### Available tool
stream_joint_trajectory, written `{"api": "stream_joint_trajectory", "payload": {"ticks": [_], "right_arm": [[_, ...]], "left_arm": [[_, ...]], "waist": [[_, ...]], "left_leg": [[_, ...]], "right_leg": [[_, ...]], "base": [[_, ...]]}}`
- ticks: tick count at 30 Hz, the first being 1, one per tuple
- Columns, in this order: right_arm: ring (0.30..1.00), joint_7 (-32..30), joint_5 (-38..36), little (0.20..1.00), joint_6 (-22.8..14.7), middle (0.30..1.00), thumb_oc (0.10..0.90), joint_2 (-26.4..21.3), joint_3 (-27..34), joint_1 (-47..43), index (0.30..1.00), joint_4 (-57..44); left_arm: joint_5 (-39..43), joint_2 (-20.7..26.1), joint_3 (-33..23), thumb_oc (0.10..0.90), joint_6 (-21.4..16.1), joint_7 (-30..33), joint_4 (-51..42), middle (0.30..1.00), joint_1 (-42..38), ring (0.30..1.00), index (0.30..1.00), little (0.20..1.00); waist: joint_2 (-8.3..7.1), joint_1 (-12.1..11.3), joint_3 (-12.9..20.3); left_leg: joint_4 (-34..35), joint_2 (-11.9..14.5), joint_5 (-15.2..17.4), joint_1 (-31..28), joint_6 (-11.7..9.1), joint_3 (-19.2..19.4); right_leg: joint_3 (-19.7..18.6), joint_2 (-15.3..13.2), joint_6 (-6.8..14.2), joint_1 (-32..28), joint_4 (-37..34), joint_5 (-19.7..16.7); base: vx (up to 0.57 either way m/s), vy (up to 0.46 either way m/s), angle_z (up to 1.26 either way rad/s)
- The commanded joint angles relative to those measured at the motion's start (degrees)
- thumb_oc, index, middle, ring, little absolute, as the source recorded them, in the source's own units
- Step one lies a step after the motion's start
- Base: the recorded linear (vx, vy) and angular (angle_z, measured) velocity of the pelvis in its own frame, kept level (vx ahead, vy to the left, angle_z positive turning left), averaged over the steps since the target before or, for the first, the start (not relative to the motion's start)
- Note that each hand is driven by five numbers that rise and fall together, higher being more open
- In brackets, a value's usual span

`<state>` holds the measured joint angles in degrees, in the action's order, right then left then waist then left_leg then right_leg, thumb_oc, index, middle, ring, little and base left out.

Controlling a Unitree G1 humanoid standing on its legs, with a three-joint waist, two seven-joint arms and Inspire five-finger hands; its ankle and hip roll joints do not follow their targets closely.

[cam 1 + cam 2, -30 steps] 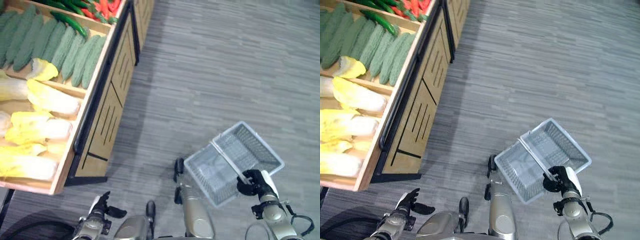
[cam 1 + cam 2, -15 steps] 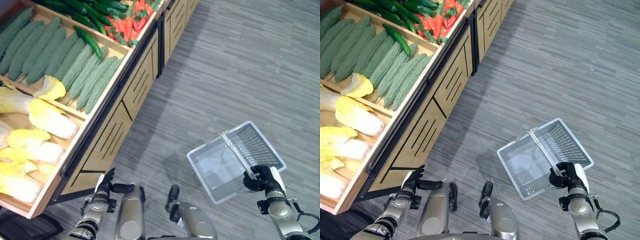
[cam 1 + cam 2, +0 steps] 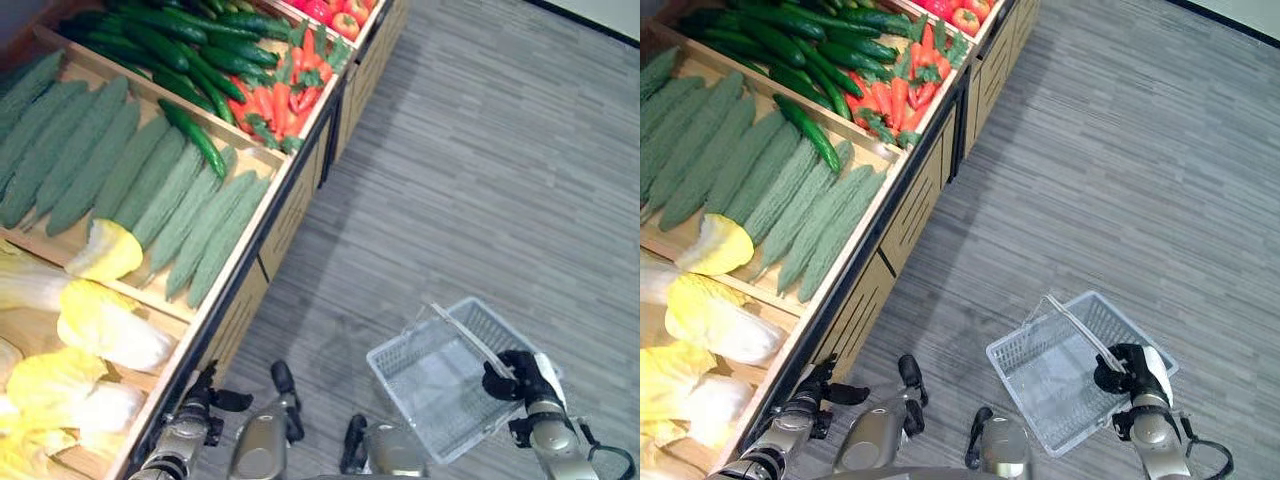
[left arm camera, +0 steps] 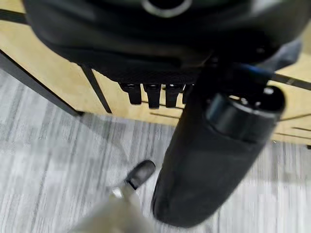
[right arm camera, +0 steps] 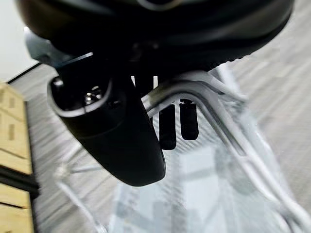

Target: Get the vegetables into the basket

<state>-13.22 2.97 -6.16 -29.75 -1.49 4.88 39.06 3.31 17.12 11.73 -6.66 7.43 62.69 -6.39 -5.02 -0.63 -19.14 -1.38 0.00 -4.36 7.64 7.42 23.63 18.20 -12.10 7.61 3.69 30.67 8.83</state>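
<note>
A clear plastic basket (image 3: pixel 440 385) hangs empty over the floor at the lower right. My right hand (image 3: pixel 515 375) is shut on its handle (image 5: pixel 194 92), with the fingers curled round the bar. The vegetables lie in a wooden stand (image 3: pixel 255 215) on the left: pale cabbages (image 3: pixel 110 330), bumpy bitter gourds (image 3: pixel 150 190), dark cucumbers (image 3: pixel 190 130), carrots (image 3: pixel 285 100) and apples (image 3: pixel 345 15). My left hand (image 3: pixel 200 400) hangs low beside the stand's front panel, with relaxed fingers (image 4: pixel 150 94) and nothing in it.
Grey striped carpet (image 3: pixel 480 180) stretches between the stand and the basket and on to the right. The stand's front has black-framed wooden panels (image 4: pixel 58 82) that reach down to the floor.
The whole picture has shifted, so more of the stand's far bins now show. The basket still hangs from my right hand, and my left hand stays low by the stand.
</note>
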Motion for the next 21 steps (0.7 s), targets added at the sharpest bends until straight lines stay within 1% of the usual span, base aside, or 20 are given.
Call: {"api": "stream_joint_trajectory", "payload": {"ticks": [1, 3, 4, 5, 6, 8, 9, 10, 11, 12, 13, 14, 15, 17, 19, 21], "right_arm": [[0.300, -3.96, 0.78, 0.300, -4.38, 0.300, 0.400, -4.63, 3.11, -3.60, 0.300, -5.99], [0.300, -4.19, 1.04, 0.300, -4.27, 0.300, 0.400, -4.56, 3.02, -3.77, 0.300, -6.15], [0.300, -4.19, 1.04, 0.300, -4.28, 0.300, 0.400, -4.57, 3.00, -3.79, 0.300, -6.12], [0.300, -4.30, 0.75, 0.300, -4.33, 0.300, 0.400, -4.44, 3.05, -3.97, 0.300, -5.52], [0.300, -4.49, 0.19, 0.300, -4.43, 0.300, 0.400, -4.59, 3.19, -4.30, 0.300, -3.78], [0.300, -4.86, -0.62, 0.300, -4.61, 0.300, 0.400, -4.85, 3.41, -4.21, 0.300, -2.43], [0.300, -4.94, -1.00, 0.300, -4.73, 0.300, 0.400, -4.86, 3.82, -3.69, 0.300, -2.02], [0.300, -4.70, -1.40, 0.300, -4.89, 0.300, 0.400, -4.78, 4.51, -2.44, 0.300, -1.65], [0.300, -4.70, -1.41, 0.300, -4.91, 0.300, 0.400, -4.80, 4.53, -2.41, 0.300, -1.64], [0.300, -4.54, -1.38, 0.300, -4.87, 0.300, 0.400, -4.90, 4.65, -2.10, 0.300, -1.00], [0.300, -3.95, -1.50, 0.300, -5.04, 0.300, 0.400, -4.69, 4.22, -1.87, 0.300, 0.30], [0.300, -3.96, -1.51, 0.300, -5.07, 0.300, 0.400, -4.70, 4.18, -1.91, 0.300, 0.35], [0.300, -3.67, -1.53, 0.300, -5.19, 0.300, 0.400, -4.86, 3.78, -2.15, 0.300, 0.46], [0.300, -3.46, -1.62, 0.300, -5.33, 0.300, 0.400, -5.78, 2.98, -2.78, 0.300, 1.80], [0.300, -3.31, -2.03, 0.300, -5.42, 0.300, 0.400, -6.55, 2.89, -3.26, 0.300, 2.96], [0.300, -3.56, -1.99, 0.300, -5.57, 0.300, 0.400, -7.66, 2.63, -3.71, 0.300, 3.85]], "left_arm": [[0.35, 3.76, -1.40, 0.900, -1.15, 2.21, -1.02, 1.000, 1.36, 1.000, 1.000, 1.000], [0.61, 3.77, -1.63, 0.900, -1.34, 2.68, -0.05, 1.000, 0.72, 1.000, 1.000, 1.000], [0.61, 3.76, -1.64, 0.900, -1.35, 2.68, -0.03, 1.000, 0.71, 1.000, 1.000, 1.000], [0.45, 3.70, -1.62, 0.900, -1.45, 2.74, 0.38, 1.000, 0.49, 1.000, 1.000, 1.000], [0.33, 3.68, -1.51, 0.900, -1.52, 2.72, 0.97, 1.000, 0.31, 1.000, 1.000, 1.000], [-0.24, 3.62, -0.93, 0.900, -1.78, 2.40, 1.96, 1.000, -0.27, 1.000, 1.000, 1.000], [-0.60, 3.53, -0.38, 0.900, -1.86, 2.24, 2.29, 1.000, -0.60, 1.000, 1.000, 1.000], [-0.82, 3.41, -0.02, 0.900, -1.89, 2.10, 3.67, 1.000, -1.36, 1.000, 1.000, 1.000], [-0.81, 3.39, 0.01, 0.900, -1.91, 2.10, 3.71, 1.000, -1.37, 1.000, 1.000, 1.000], [-0.69, 3.26, 0.21, 0.900, -1.87, 2.00, 3.73, 1.000, -1.38, 1.000, 1.000, 1.000], [-0.45, 3.16, 0.23, 0.900, -1.97, 1.98, 4.31, 1.000, -1.12, 1.000, 1.000, 1.000], [-0.45, 3.17, 0.21, 0.900, -1.98, 1.98, 4.31, 1.000, -1.12, 1.000, 1.000, 1.000], [-0.29, 3.04, -0.03, 0.900, -1.91, 2.08, 4.33, 1.000, -0.83, 1.000, 1.000, 1.000], [0.95, 2.77, -0.59, 0.900, -1.65, 2.08, 3.65, 1.000, -0.22, 1.000, 1.000, 1.000], [0.90, 2.34, -0.40, 0.900, -1.72, 2.00, 3.83, 1.000, 0.18, 1.000, 1.000, 1.000], [0.81, 1.68, -0.43, 0.900, -1.54, 2.49, 4.24, 1.000, 0.76, 1.000, 1.000, 1.000]], "waist": [[1.30, -0.49, 0.65], [2.14, 0.16, 0.36], [2.16, 0.22, 0.35], [2.39, 0.40, 0.49], [2.45, 0.74, 0.53], [2.51, 1.98, 0.68], [2.51, 2.71, 0.64], [1.90, 3.48, 0.94], [2.00, 3.65, 0.93], [1.59, 3.73, 0.99], [0.82, 3.37, 1.28], [0.84, 3.50, 1.27], [0.79, 3.15, 1.46], [1.04, 2.34, 1.89], [1.28, 1.82, 2.21], [1.44, 1.35, 2.58]], "left_leg": [[-5.35, 3.22, 3.29, 0.71, -6.98, -2.86], [-3.84, 3.44, 2.92, -0.42, -7.89, -5.46], [-3.83, 3.45, 2.91, -0.42, -7.91, -5.52], [-3.52, 3.79, 2.69, -0.39, -8.36, -6.44], [-3.41, 3.88, 2.72, -0.42, -8.87, -7.91], [-3.85, 3.73, 3.42, -0.76, -10.04, -12.10], [-4.01, 3.72, 3.84, -1.02, -10.48, -14.39], [-4.36, 3.91, 4.69, -1.33, -11.13, -17.77], [-4.53, 3.95, 4.84, -1.27, -11.13, -17.99], [-4.99, 3.98, 5.10, -1.27, -11.61, -19.35], [-5.91, 4.19, 4.96, -0.99, -12.06, -21.36], [-5.95, 4.20, 4.98, -0.95, -12.07, -21.48], [-5.46, 4.83, 4.37, -0.82, -12.38, -22.11], [-3.73, 6.61, 2.37, -0.64, -13.30, -24.11], [-2.93, 7.55, 1.40, -0.62, -13.90, -25.37], [-3.63, 8.10, 0.75, 0.03, -14.37, -25.97]], "right_leg": [[-4.56, 1.33, 2.07, 6.16, -1.34, -13.73], [-7.35, 1.24, 1.44, 8.35, -5.86, -12.32], [-7.29, 1.24, 1.43, 8.31, -5.87, -12.31], [-8.52, 1.11, 1.38, 9.01, -8.26, -12.38], [-11.06, 1.16, 1.61, 9.86, -11.69, -12.60], [-18.74, 1.24, 2.41, 10.42, -19.78, -14.01], [-22.81, 1.17, 2.82, 10.66, -22.08, -14.93], [-26.80, 1.20, 3.65, 11.43, -24.78, -16.14], [-26.56, 1.19, 3.65, 11.28, -24.80, -16.05], [-25.77, 1.19, 3.85, 11.28, -24.83, -16.42], [-23.91, 1.64, 3.60, 10.07, -25.15, -15.52], [-23.78, 1.64, 3.58, 10.01, -25.17, -15.51], [-23.15, 2.31, 3.44, 9.66, -25.06, -15.27], [-21.59, 4.45, 2.31, 8.84, -24.74, -14.08], [-19.30, 5.04, 1.56, 7.63, -25.29, -13.39], [-17.49, 5.56, 0.85, 6.62, -25.81, -13.06]], "base": [[0.09, -0.047, 0.72], [0.09, -0.096, 0.77], [0.06, -0.116, 0.51], [0.08, -0.162, 0.49], [0.15, -0.278, 0.60], [0.19, -0.335, 0.83], [0.26, -0.472, 1.24], [0.19, -0.360, 1.47], [0.19, -0.363, 1.45], [0.13, -0.364, 1.68], [0.13, -0.365, 1.60], [0.10, -0.373, 1.61], [0.06, -0.277, 1.03], [0.09, -0.425, 0.44], [0.08, -0.337, 0.46], [0.06, -0.262, 0.81]]}}
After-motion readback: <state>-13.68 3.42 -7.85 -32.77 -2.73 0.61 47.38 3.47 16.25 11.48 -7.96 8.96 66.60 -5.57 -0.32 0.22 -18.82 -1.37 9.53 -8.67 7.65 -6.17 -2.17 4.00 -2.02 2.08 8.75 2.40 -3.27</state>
